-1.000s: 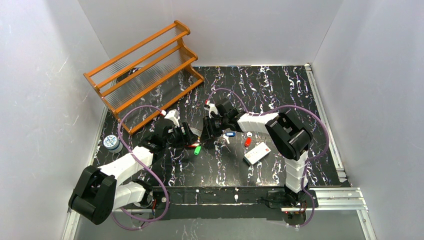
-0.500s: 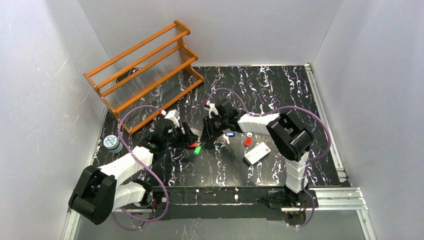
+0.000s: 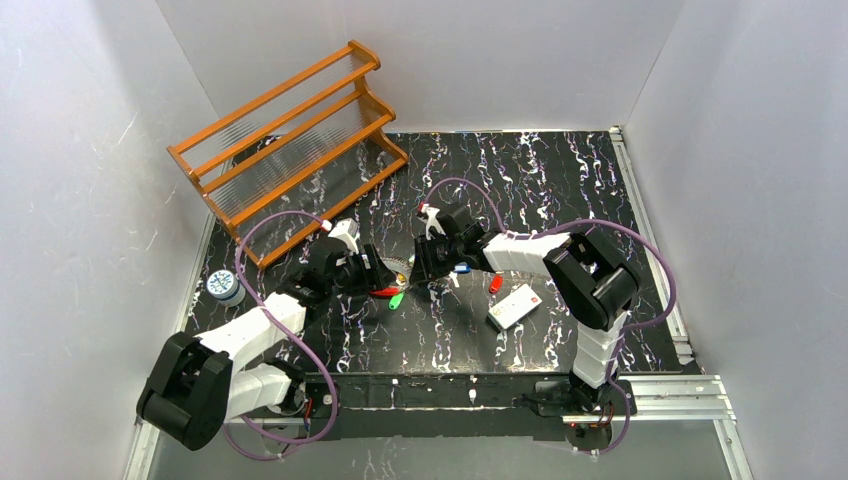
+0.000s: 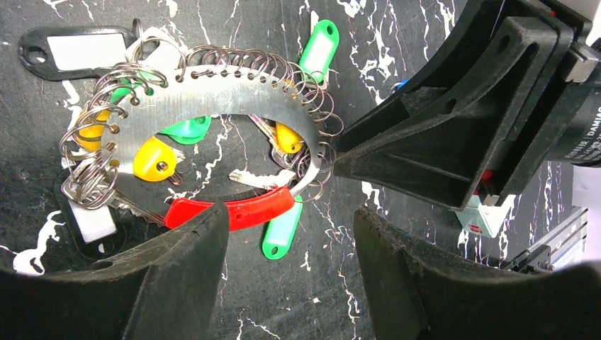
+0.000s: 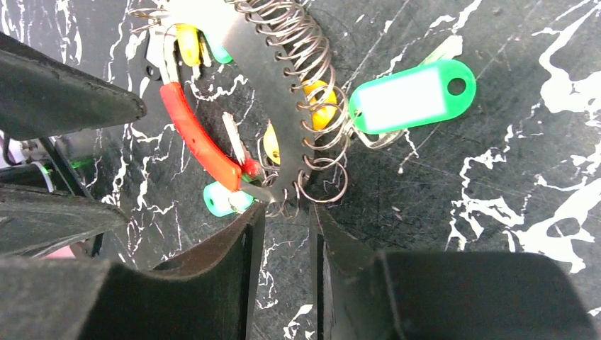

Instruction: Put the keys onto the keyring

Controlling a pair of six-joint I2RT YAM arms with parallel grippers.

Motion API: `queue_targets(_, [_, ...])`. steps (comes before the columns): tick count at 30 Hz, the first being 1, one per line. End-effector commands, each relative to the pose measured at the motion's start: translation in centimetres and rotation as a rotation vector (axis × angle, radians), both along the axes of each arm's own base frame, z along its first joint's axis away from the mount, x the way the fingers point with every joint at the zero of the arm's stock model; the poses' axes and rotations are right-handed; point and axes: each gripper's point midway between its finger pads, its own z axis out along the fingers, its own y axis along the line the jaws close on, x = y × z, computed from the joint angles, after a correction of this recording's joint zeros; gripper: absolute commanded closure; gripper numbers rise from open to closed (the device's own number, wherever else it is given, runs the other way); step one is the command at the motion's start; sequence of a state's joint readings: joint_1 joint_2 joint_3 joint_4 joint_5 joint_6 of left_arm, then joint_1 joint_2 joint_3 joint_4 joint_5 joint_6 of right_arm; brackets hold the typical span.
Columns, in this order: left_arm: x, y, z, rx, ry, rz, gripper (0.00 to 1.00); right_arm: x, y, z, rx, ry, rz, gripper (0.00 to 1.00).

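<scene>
- One keyring [image 4: 212,92]
- Four yellow keys [image 4: 152,159]
- Two green tags [image 4: 316,49]
- Two black tags [image 4: 78,49]
- One orange rack [image 3: 290,135]
- One white box [image 3: 514,305]
- One small round tub [image 3: 224,286]

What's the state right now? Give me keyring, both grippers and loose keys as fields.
keyring: lying flat, wire loops along its band, red section at the gap
left gripper: open, hovering by the red section
right gripper: jaws narrow at the band's end, grip unclear
keys at loops: yellow key, green key
loose keys: blue key and red key, right of the ring
</scene>
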State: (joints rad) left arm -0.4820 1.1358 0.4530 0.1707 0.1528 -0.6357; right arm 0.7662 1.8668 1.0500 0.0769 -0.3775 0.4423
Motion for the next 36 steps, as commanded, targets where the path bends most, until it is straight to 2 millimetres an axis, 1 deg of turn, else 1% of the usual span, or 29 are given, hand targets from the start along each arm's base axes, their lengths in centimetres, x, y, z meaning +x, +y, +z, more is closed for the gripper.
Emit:
queue_targets(1, [-0.3,0.4,-0.2,0.010,-0.001,0.010,0.37,1.0,-0.2,0.8,-0.005,-0.052,-0.039,0.64])
queue_targets(5, [-0.3,0.4,0.0,0.005,-0.006,0.010,0.37,1.2,-0.4,0.1,-0.020,-0.052,-0.060,0.69])
queue_targets(10, [-0.3,0.4,-0.1,0.006,-0.005,0.009,0.37,0.9,0.1,-0.4,0.000,-0.028,-0.045,0.76])
queue_targets(17, [-0.3,0.5,-0.1,0.010,-0.007,0.010,0.37,0.0,0.6,-1.1,0.019,0.029,-0.017,0.77])
queue_targets(23, [-0.3,0.5,0.0,0.009,-0.008,0.011,0.37,-0.4,0.5,-1.6,0.015,0.055,-0.013,0.77])
queue_targets(27, [-0.3,0.5,0.1,0.009,-0.011,0.008,0.37,-0.1,0.5,-1.1,0.018,0.031,-0.005,0.92])
queue_targets(29, [-0.2,0.4,0.2,0.010,-0.015,0.008,0.37,0.1,0.6,-0.4,0.017,0.005,0.011,0.99])
queue_targets(33, [0.0,0.6,0.5,0.029,-0.026,0.004,0.37,0.6,0.7,1.5,0.016,-0.065,0.065,0.99])
queue_targets(36, [0.4,0.9,1.1,0.061,-0.047,0.001,0.37,0.7,0.5,3.1,0.002,-0.122,0.116,0.99])
